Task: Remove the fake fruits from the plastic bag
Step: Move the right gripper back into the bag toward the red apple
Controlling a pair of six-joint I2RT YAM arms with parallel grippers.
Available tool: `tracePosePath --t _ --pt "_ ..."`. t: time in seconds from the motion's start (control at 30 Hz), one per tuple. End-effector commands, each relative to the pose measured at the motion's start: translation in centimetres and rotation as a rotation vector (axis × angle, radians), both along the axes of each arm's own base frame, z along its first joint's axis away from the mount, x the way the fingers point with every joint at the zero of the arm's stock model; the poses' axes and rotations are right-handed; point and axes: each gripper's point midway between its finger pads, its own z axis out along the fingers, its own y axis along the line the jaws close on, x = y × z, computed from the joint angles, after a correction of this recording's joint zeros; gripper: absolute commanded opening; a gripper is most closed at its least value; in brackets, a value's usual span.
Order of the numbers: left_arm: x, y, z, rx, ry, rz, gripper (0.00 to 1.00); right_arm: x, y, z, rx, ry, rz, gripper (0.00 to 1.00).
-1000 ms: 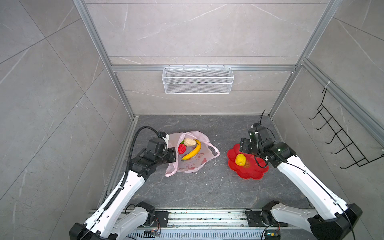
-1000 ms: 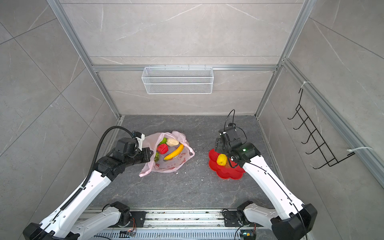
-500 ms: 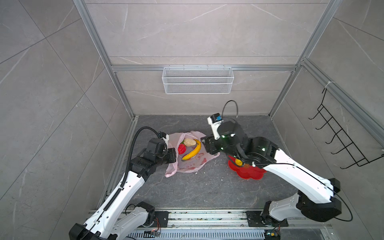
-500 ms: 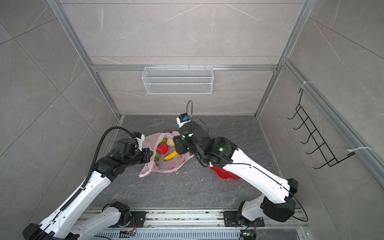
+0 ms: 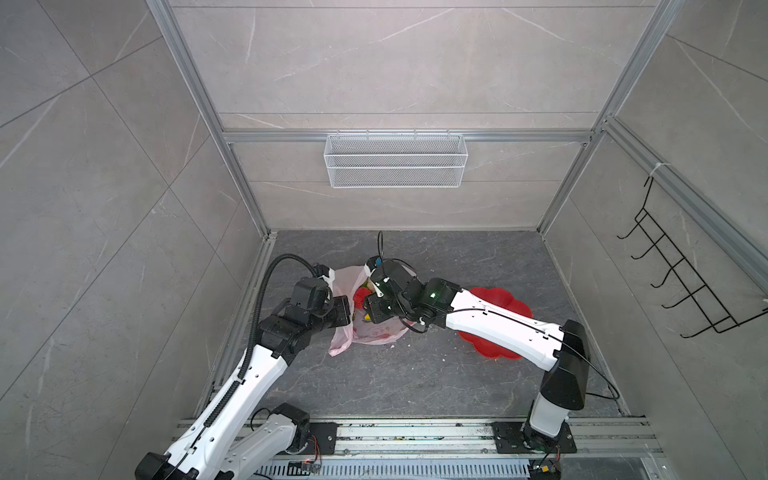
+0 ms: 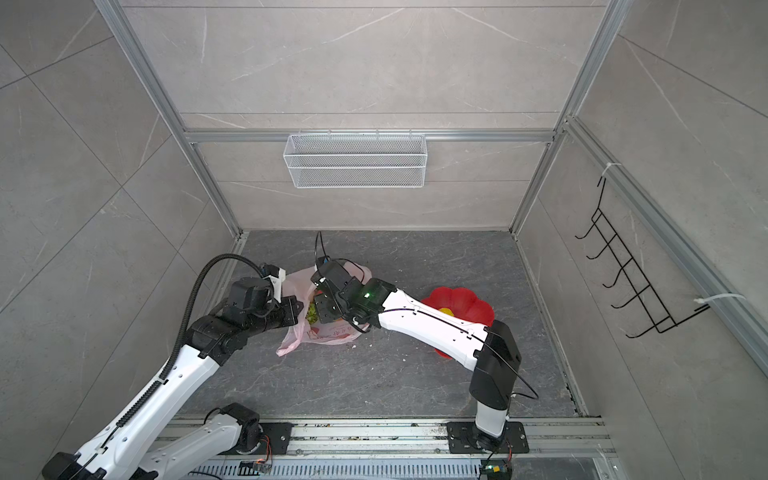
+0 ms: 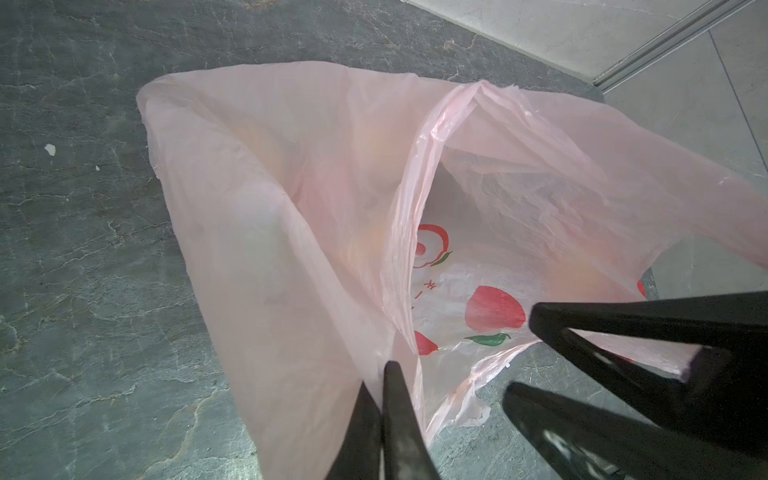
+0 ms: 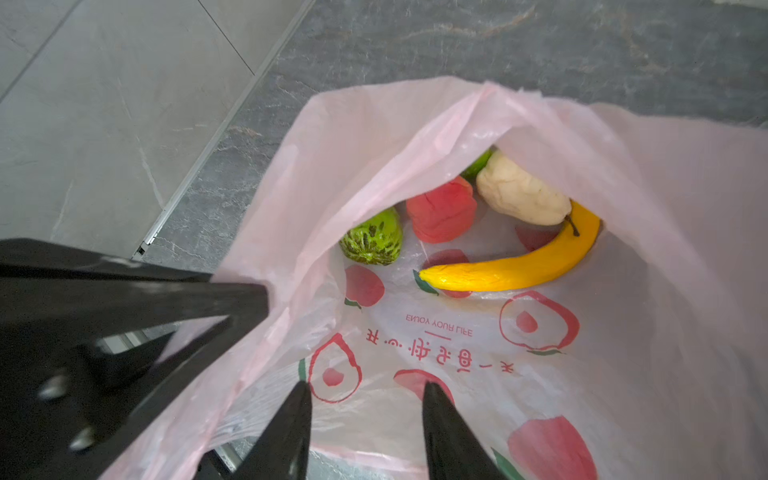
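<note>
The left gripper (image 7: 379,374), jaws closed, pinches the rim of the bag (image 7: 291,187), and the right gripper (image 8: 365,384), jaws partly spread and empty, points into it toward the banana (image 8: 519,266).

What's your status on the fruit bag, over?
Left tool shut on thin pale-pink plastic bag. Right tool open at its mouth, empty. Long yellow toy banana, small red fruit, bumpy green fruit, knobbly cream fruit inside. Bag fold overhangs them.

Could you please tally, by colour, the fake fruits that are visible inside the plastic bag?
Green: 2 (green fruit; second green fruit, mostly hidden)
Red: 1 (red fruit)
Cream: 1 (cream lump)
Yellow: 1 (banana)
Total: 5 visible in the plastic bag
</note>
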Motion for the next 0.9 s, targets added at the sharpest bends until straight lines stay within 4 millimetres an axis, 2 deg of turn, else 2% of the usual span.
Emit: tracePosePath --t 0.0,0.27,0.57,0.87 --pt "0.0 0.4 0.3 -0.001 -0.01 0.03 0.0 0.5 0.0 -2.6 0.01 0.061 -0.025 0.44" --pt "0.4 0.9 0.5 0.019 -0.012 0.062 0.0 0.9 -0.1 -7.2 -0.044 0.118 -0.016 0.42" --pt "0.8 1.1 0.8 0.004 -0.019 0.098 0.0 1.5 0.6 -10.4 -0.066 0.168 0.005 0.41" --pt "0.7 1.2 1.4 0.0 -0.04 0.096 0.0 2.1 0.9 -12.5 -0.087 0.197 -0.001 0.41"
